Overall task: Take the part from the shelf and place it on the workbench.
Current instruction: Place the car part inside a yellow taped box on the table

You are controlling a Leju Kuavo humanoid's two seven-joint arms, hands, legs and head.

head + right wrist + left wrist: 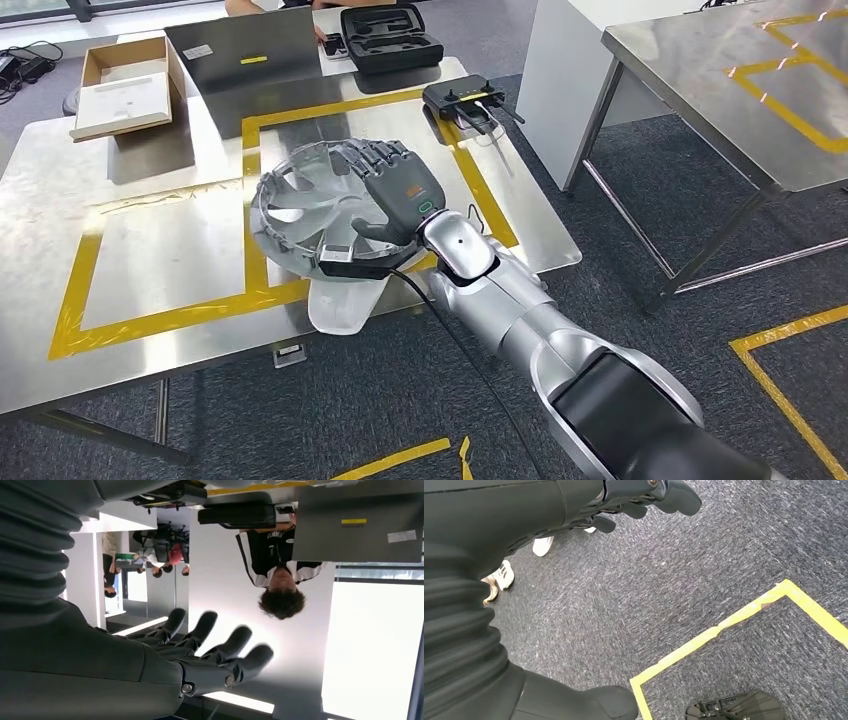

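where right robot hand (398,196) covers part (300,205), contact unclear, near rim hidden.

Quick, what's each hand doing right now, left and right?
Left hand: holds nothing, hanging over the carpet, fingers apart.
Right hand: over the round silver part on the workbench; grip cannot be told.

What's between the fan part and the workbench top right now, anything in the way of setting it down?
A white flat piece. The fan part is already over the workbench, near the yellow tape, with the right hand on its rim. The cardboard box and black case sit farther back.
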